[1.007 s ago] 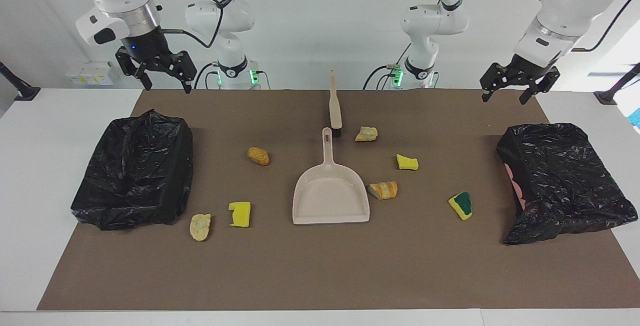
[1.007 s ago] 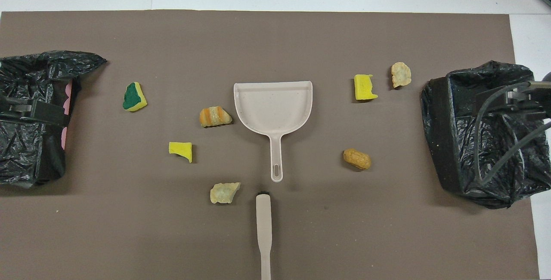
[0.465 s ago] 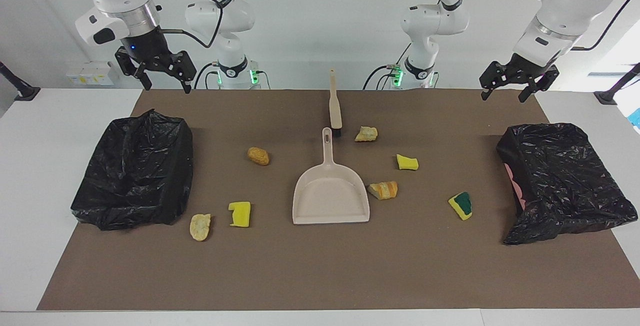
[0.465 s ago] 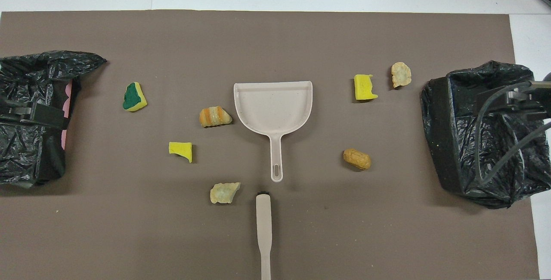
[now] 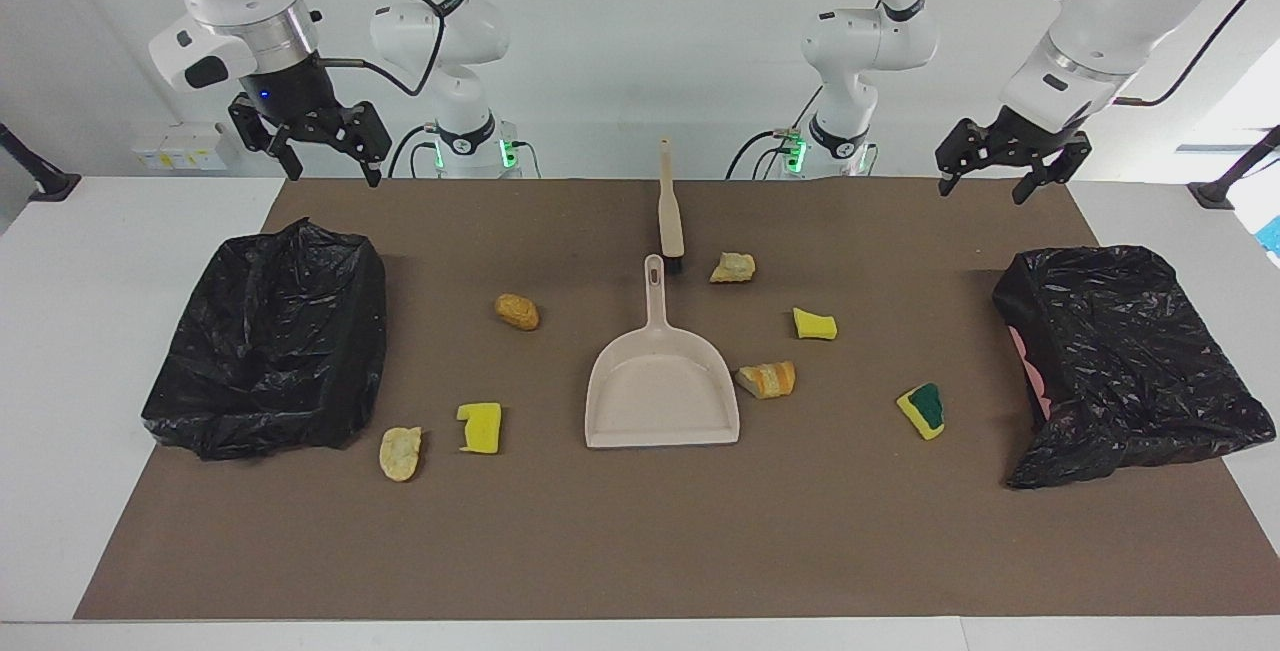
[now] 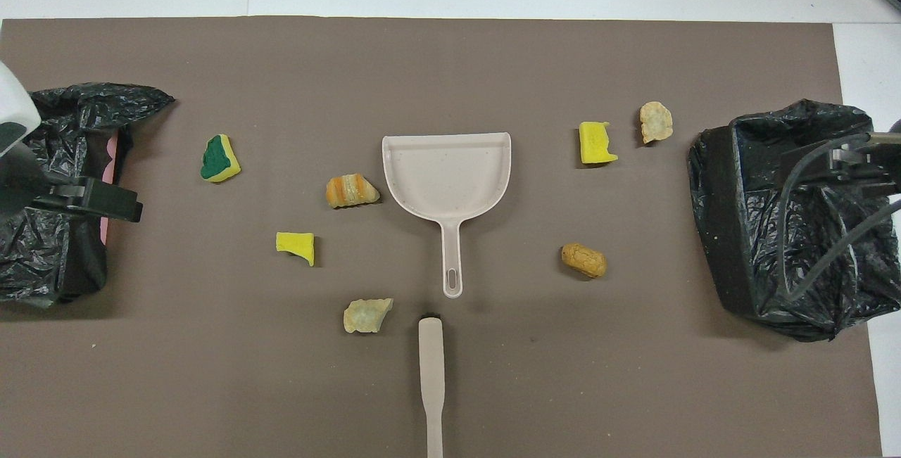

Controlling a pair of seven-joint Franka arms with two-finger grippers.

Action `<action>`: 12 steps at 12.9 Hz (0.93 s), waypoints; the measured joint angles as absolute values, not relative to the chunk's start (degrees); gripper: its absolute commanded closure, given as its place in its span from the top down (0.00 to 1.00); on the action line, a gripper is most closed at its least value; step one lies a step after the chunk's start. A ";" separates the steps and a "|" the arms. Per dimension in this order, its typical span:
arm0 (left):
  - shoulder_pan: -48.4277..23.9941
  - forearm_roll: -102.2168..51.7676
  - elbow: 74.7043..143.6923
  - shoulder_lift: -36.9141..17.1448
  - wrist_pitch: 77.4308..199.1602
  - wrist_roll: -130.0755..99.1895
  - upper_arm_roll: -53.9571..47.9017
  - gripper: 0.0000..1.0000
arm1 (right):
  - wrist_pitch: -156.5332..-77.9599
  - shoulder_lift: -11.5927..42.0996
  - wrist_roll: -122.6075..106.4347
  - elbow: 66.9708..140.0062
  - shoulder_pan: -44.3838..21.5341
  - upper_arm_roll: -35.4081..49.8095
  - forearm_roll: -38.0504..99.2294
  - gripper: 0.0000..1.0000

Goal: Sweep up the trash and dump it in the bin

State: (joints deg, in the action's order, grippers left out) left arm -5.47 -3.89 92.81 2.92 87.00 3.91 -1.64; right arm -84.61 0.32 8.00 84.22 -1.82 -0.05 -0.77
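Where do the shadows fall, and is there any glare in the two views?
Facing view: soft, even light; the dustpan and each scrap cast only thin shadows on the mat, and daylight glares at the edge above the left arm's bin. Overhead view: the brush casts a soft shadow on the mat; the bin bags show small shiny highlights.

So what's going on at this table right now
Nothing is being handled yet. Both arms hang above the bins, the left end effector and right end effector open and empty. Seven scraps of trash lie scattered on the brown mat around the dustpan, with the brush by its handle. A black-bagged bin sits at each end.
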 measured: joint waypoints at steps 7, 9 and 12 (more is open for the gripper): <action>-23.20 -4.74 103.53 5.88 94.00 -8.89 -2.14 1.00 | -88.19 -0.91 5.27 87.32 -1.90 0.13 0.84 1.00; -27.76 -4.75 108.77 8.29 98.51 -14.38 -2.19 1.00 | -89.71 -0.86 5.20 88.22 -1.99 0.19 1.15 1.00; -34.07 -4.78 116.21 11.77 103.24 -20.22 -2.13 1.00 | -92.77 0.58 7.79 89.02 -4.30 0.24 1.39 1.00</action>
